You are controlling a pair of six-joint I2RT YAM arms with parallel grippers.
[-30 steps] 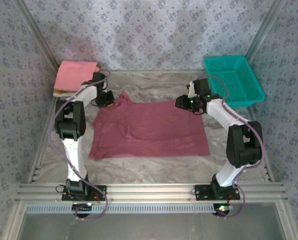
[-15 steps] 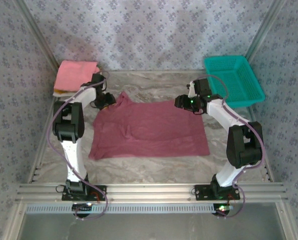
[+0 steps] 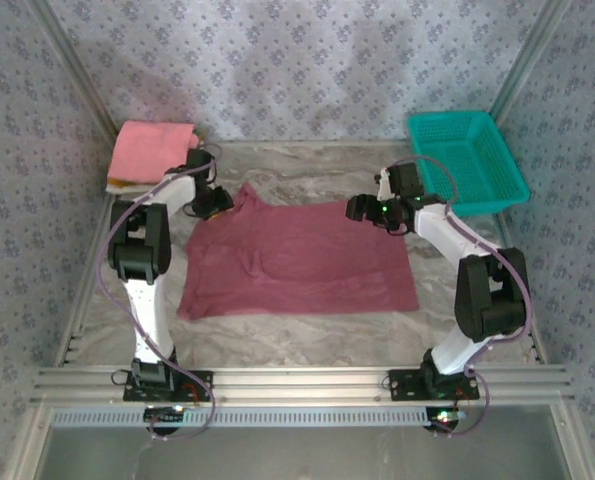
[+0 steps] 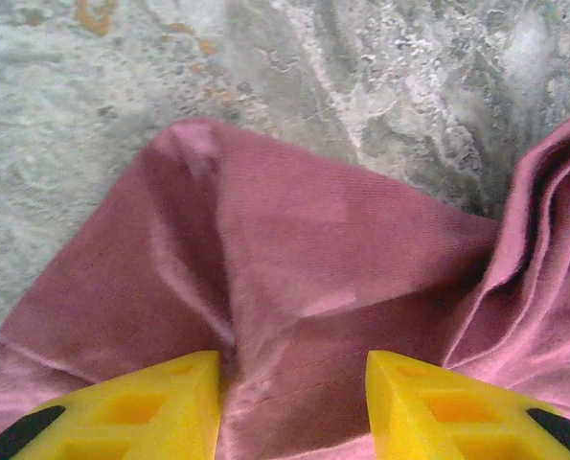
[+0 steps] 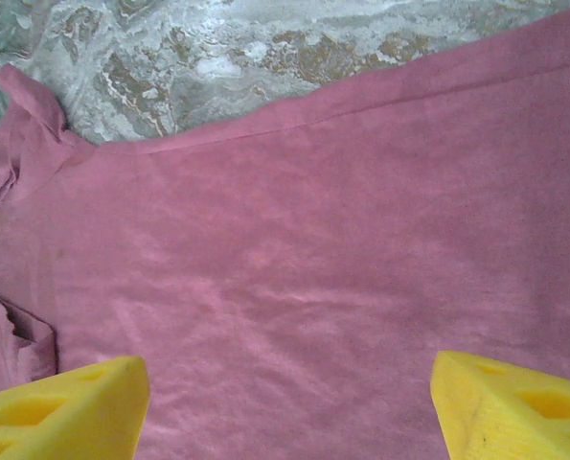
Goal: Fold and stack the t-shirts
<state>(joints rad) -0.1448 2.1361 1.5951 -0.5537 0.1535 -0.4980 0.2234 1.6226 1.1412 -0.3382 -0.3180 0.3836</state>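
A maroon t-shirt [image 3: 297, 262] lies spread flat on the marbled table, its far left corner bunched into folds. My left gripper [image 3: 215, 203] hovers over that corner. In the left wrist view its yellow fingers [image 4: 160, 407] stand apart, the left gripper [image 4: 294, 374] open over a wrinkled sleeve [image 4: 294, 259]. My right gripper [image 3: 361, 208] is above the shirt's far right part. Close-up, the right gripper [image 5: 289, 383] is open wide over smooth maroon cloth [image 5: 313, 240], holding nothing. A folded stack with a pink t-shirt [image 3: 155, 148] on top sits at the far left.
A teal mesh basket [image 3: 467, 160] stands at the far right, just behind the right arm. Patterned walls close in the back and sides. An aluminium rail [image 3: 297, 382] runs along the near edge. Bare table [image 3: 297, 165] shows beyond the shirt.
The left gripper has opened and let go of the shirt's far left corner. The right gripper has opened wider and shifted slightly left over the cloth. The shirt lies as before.
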